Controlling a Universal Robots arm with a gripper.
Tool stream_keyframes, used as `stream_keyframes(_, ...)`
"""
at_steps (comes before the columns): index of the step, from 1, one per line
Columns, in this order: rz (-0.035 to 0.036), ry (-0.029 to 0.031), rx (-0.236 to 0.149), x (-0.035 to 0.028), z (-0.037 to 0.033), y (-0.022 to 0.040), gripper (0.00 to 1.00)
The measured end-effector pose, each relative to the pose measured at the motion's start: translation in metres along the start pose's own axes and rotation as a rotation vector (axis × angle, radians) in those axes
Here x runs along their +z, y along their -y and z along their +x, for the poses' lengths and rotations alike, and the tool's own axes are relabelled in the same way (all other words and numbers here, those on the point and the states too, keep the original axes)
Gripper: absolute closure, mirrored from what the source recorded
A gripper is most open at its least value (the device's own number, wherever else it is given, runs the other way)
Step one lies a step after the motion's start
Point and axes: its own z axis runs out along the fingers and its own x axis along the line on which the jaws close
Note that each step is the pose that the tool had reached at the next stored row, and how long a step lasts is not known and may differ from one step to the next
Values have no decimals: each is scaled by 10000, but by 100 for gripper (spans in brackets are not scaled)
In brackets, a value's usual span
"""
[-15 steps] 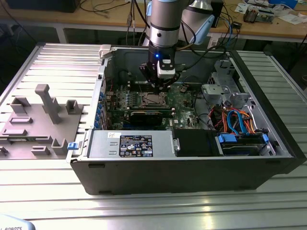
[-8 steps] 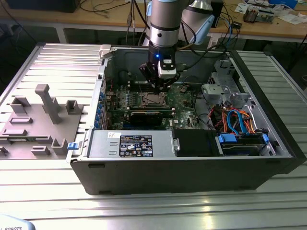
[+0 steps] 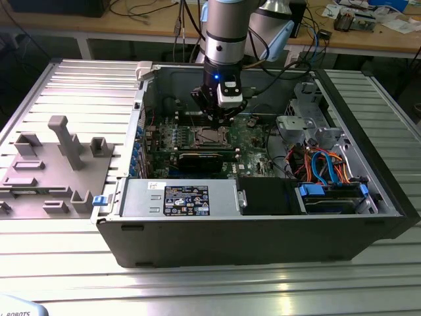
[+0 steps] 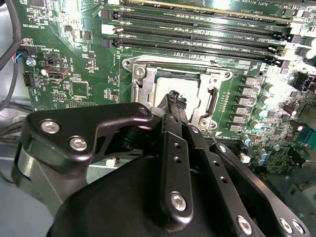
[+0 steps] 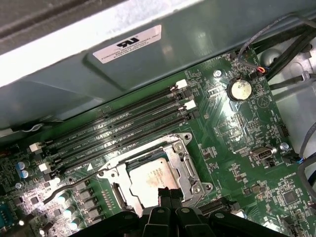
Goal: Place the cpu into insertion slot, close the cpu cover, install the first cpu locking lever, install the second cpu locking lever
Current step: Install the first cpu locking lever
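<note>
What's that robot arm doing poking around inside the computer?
The robot arm's gripper is down inside an open computer case, right over the processor socket on the green motherboard. In both wrist views the chip already sits in the socket, with the metal cover frame lying flat around it. The gripper's tip is at the edge of that frame. A thin wire lever sticks out beside the socket.

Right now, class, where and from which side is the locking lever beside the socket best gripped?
Probably at its hooked free end, from above: the lever is a thin rod standing raised from the board, with capacitors crowding one side.
</note>
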Motion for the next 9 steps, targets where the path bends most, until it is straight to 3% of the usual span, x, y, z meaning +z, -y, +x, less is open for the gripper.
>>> stream_keyframes(9,-4,9,-232,0,-1,-1,89)
